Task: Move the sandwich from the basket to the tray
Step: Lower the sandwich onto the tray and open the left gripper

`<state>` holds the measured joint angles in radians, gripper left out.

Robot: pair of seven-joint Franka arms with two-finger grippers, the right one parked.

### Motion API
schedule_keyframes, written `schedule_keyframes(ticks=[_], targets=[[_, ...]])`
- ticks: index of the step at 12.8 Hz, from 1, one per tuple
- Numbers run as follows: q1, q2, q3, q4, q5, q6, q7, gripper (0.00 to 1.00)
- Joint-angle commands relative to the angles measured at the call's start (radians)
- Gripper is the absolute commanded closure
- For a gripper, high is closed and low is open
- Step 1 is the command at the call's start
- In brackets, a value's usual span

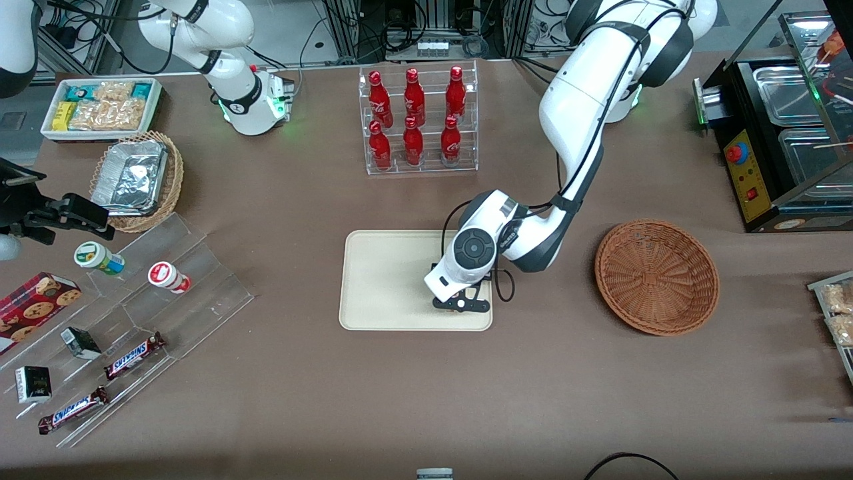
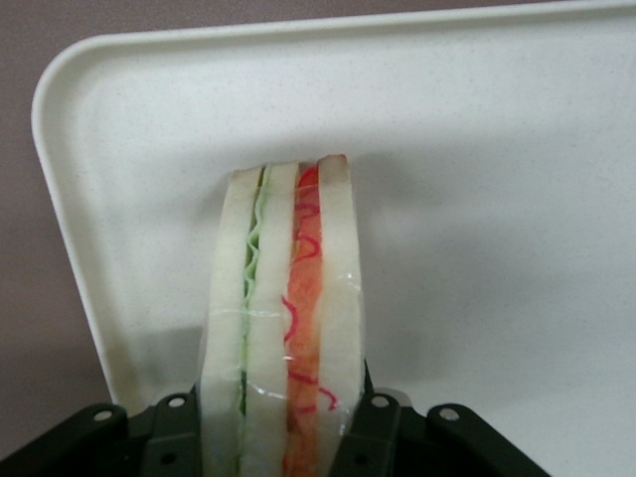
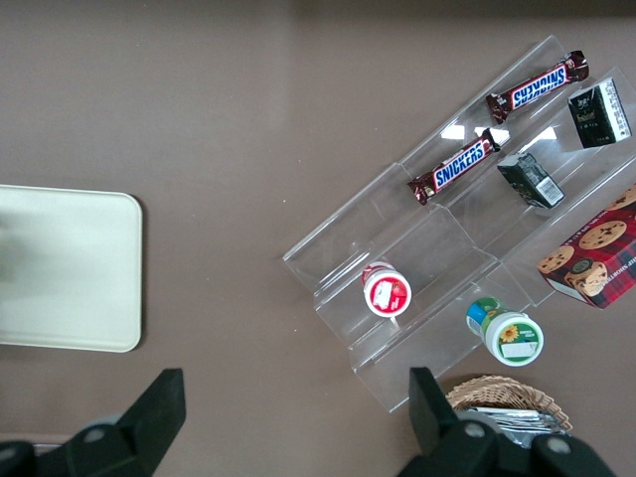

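My left gripper (image 1: 461,303) hangs low over the cream tray (image 1: 380,280), near the corner closest to the front camera on the working arm's side. In the left wrist view the gripper (image 2: 283,422) is shut on the sandwich (image 2: 283,298), a wedge of white bread with green and red-orange layers, held edge-up just above the tray's surface (image 2: 477,199). In the front view the arm hides the sandwich. The reddish-brown wicker basket (image 1: 656,277) stands empty beside the tray, toward the working arm's end.
A clear rack of red bottles (image 1: 418,120) stands farther from the front camera than the tray. A clear stepped stand (image 1: 126,320) with snack bars and cups, a paler basket with foil containers (image 1: 136,179) and a white snack bin (image 1: 100,107) lie toward the parked arm's end. A black appliance (image 1: 780,133) stands at the working arm's end.
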<state>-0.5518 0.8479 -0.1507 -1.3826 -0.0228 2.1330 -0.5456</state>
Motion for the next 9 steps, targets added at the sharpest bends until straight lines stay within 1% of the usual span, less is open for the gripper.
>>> schedule_keyframes(ticks=[1,2,6,9], targets=[[-0.010,-0.009,0.011,0.028,0.014,-0.022,-0.042,0.06],[0.004,-0.032,0.013,0.028,0.008,-0.037,-0.056,0.00],[0.090,-0.198,0.023,0.008,0.006,-0.230,-0.067,0.00],[0.202,-0.384,0.023,-0.126,0.014,-0.235,-0.056,0.00]])
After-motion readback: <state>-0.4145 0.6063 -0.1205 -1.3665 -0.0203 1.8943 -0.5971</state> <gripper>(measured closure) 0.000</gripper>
